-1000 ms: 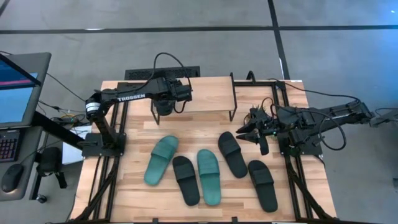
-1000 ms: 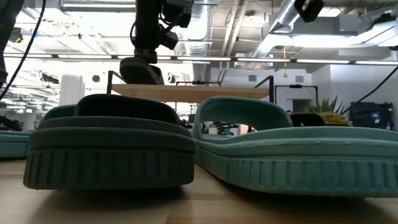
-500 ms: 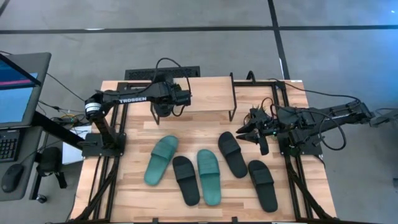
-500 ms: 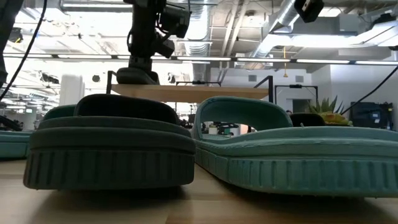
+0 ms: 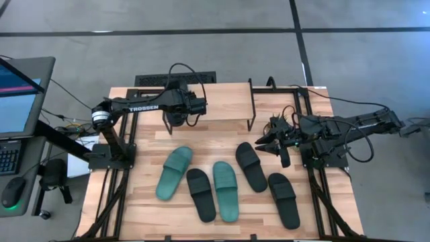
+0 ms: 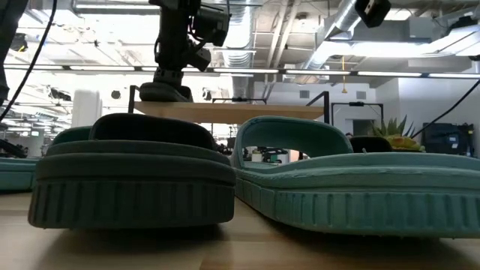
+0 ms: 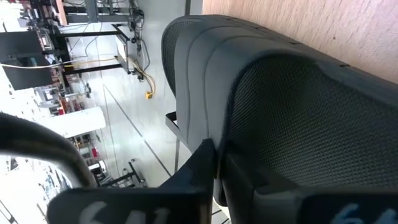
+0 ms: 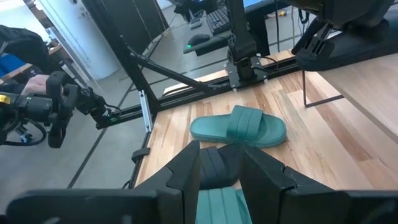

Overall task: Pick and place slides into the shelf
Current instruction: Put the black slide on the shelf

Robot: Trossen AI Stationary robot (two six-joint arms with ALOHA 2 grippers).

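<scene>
- Left gripper (image 5: pixel 176 117) is over the near-left corner of the shelf (image 5: pixel 225 101), fingers still pinched narrow on a black slide (image 7: pixel 292 112) — the low view shows that slide (image 6: pixel 165 91) resting on the top board, so we're at the release.
- In the left wrist view the strap sits clamped between the fingers (image 7: pixel 199 168) with the board right behind it; we judge the sole is down, or nearly.
- To do it well: open fully before lifting, then go straight up — any sideways pull could drag the slide off the edge, which is close.
- Right gripper (image 5: pixel 267 144) waits just off the shelf's right leg, fingers partly apart and holding nothing.
- Five slides are left on the table: teal slide (image 5: pixel 175 173), black slide (image 5: pixel 201 194), teal slide (image 5: pixel 226 190), black slide (image 5: pixel 250 166), black slide (image 5: pixel 283 199).
- Next pick is probably easiest by the strap.
</scene>
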